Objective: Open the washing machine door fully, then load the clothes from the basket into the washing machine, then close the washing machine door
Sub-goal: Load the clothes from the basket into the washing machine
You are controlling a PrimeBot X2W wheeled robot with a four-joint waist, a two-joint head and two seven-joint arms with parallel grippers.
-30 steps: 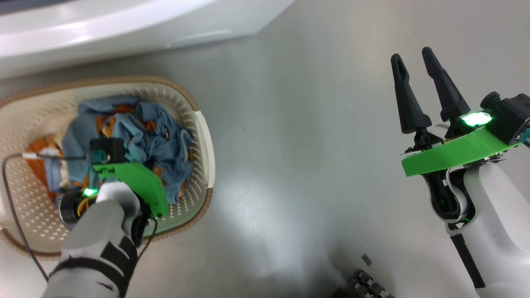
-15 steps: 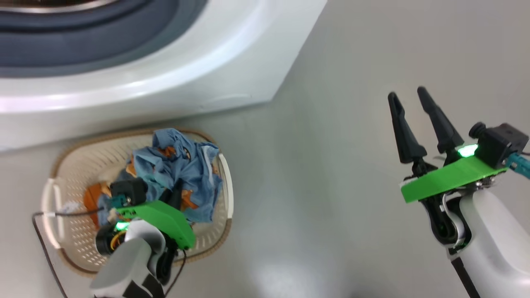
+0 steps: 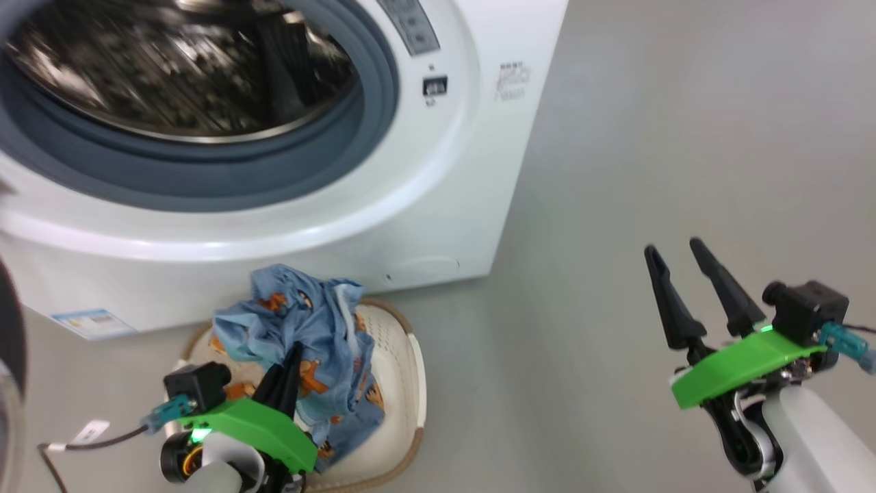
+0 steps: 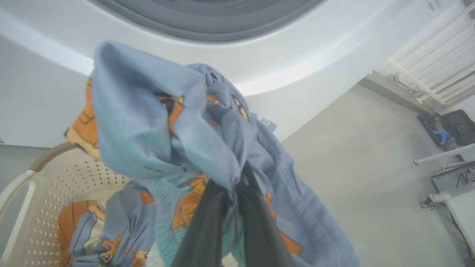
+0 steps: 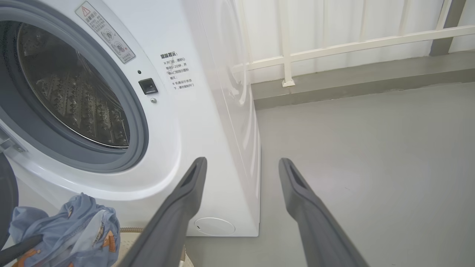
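**Head view.** The step in hand is judged to be the transfer of a load from basket to drum. The left gripper (image 3: 291, 356) is closed on a bunch of the clothes (image 3: 301, 315), which is held above the basket (image 3: 413, 383). The lower folds hang down inside the basket's right rim. The basket stands on the floor (image 3: 616, 137) at the foot of the washing machine (image 3: 410, 205), below the opening. The drum (image 3: 171, 68) is exposed and ringed by the grey seal (image 3: 287, 171). A dark arc of the washing machine door (image 3: 8, 329) is seen at the left edge, swung aside. The right gripper (image 3: 673, 246) is held over bare floor well to the right.

**Left wrist view.** The fingers (image 4: 204, 226) are pinched together with fabric gathered between them. Printed fabric is also seen low against the basket's perforated wall (image 4: 55, 174). Whether it belongs to the held bunch cannot be told, so a second pick may be required.

**Right wrist view.** The right gripper (image 5: 242, 163) is spread wide with nothing between its fingers. The opening sits well above the bundle (image 5: 74, 226).

**Procedure.**
1. The bundle should be raised until its trailing hem is clear of the basket rim.
2. It should then be carried over the seal's lower lip.
3. The grip should be released only deep inside the drum, so that no fabric is left draped on the seal, where it would be trapped by the door.
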